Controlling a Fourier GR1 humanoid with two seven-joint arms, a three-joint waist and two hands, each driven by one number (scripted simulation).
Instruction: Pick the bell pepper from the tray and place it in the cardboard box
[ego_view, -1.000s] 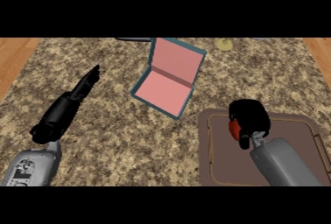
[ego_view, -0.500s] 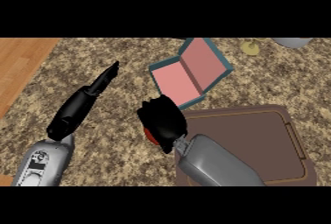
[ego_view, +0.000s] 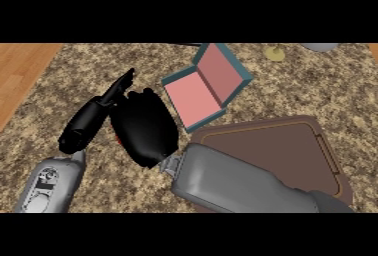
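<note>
Transport step. Right hand (ego_view: 144, 127) has fingers curled round the pepper (ego_view: 116, 137), mostly hidden, left of the box (ego_view: 207, 90). Left hand (ego_view: 92, 117) is straight-fingered and holds nothing. Next: carry rightward over the box, release.

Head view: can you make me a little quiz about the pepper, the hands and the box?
1. True or false: the pepper lies on the tray.
2. Where is the right hand that curls over the pepper?
A. Above the tray
B. Left of the box, beside the left hand
C. Inside the box
3. Fill in: the inside of the open box is ____ in colour.

Key: 1 false; 2 B; 3 pink.
</note>
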